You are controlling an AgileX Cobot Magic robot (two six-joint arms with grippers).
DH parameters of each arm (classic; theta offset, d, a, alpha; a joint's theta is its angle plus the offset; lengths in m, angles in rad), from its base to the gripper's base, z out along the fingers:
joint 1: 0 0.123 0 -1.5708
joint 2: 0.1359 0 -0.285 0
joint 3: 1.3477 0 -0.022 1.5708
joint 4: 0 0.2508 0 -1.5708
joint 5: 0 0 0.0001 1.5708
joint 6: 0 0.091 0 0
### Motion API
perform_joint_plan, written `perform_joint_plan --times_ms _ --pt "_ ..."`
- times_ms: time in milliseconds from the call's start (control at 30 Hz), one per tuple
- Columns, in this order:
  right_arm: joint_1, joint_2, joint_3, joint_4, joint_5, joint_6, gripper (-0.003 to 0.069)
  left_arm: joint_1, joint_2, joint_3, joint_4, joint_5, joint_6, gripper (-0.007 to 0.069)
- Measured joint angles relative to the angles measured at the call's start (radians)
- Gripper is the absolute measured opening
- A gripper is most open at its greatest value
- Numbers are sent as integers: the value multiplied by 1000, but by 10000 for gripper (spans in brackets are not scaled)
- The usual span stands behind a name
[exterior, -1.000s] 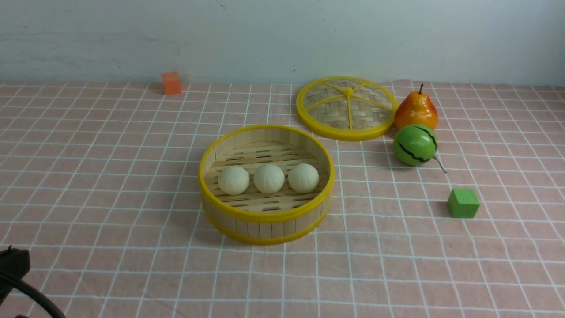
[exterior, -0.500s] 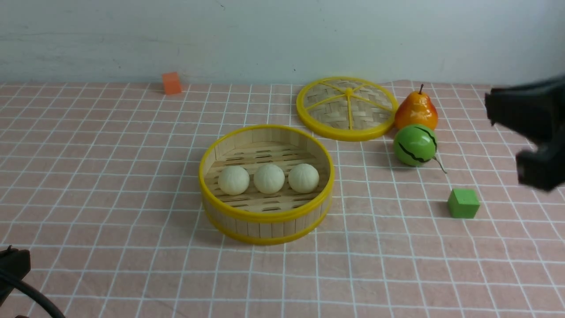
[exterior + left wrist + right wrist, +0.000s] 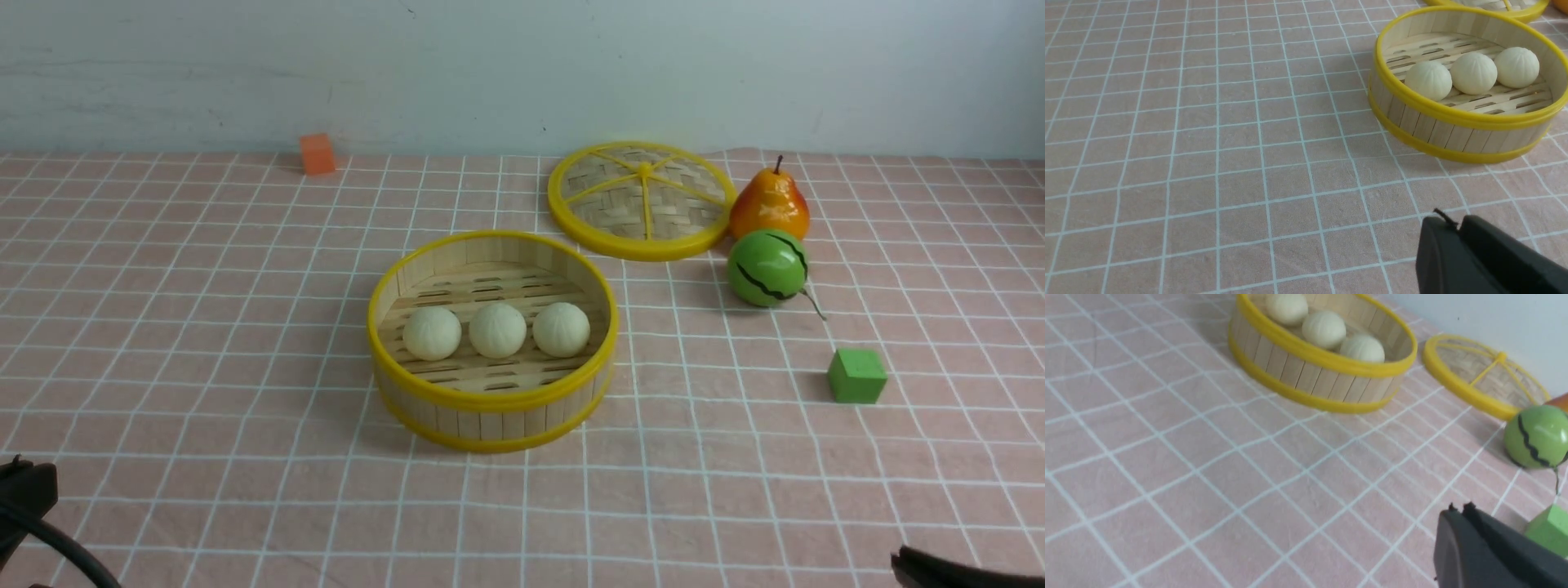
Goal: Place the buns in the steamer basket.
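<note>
Three cream-white buns (image 3: pixel 432 333) (image 3: pixel 497 330) (image 3: pixel 561 329) lie in a row on the slotted floor of the steamer basket (image 3: pixel 490 402), which stands mid-table. The left wrist view shows the buns (image 3: pixel 1473 73) inside the basket (image 3: pixel 1437 131) too, and so does the right wrist view, with buns (image 3: pixel 1324 329) and basket (image 3: pixel 1310 377). My left gripper (image 3: pixel 1457 222) is shut and empty, high over the cloth short of the basket. My right gripper (image 3: pixel 1459 508) is also shut and empty, in the air well short of the green cube. In the front view only its edge (image 3: pixel 939 569) shows at the bottom right.
A woven yellow-rimmed lid (image 3: pixel 643 200) lies behind the basket to the right. Beside it are a pear (image 3: pixel 769 204) and a green striped ball (image 3: pixel 767 268). A green cube (image 3: pixel 856 376) sits front right, an orange cube (image 3: pixel 317 153) far back left.
The right arm showed as a blur at the right edge half a second ago and now sits low at the bottom right corner. The buns and basket have not moved.
</note>
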Motion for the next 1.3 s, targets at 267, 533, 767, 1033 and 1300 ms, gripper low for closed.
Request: perform_joint_plan --times_ms 267,533,767,1033,1300 --pt "-99 -304 80 170 195 -1 -4 0 0 0 0 3 0 71" --pt "-383 -565 80 194 406 23 -3 0 0 0 0 6 0 72" --pt "-469 -566 75 190 518 76 -3 0 12 0 2 13 0 78" --pt "-543 -567 72 194 530 78 -3 0 13 0 2 18 0 86" --pt "-549 -567 71 200 532 78 1 0 13 0 2 18 0 90"
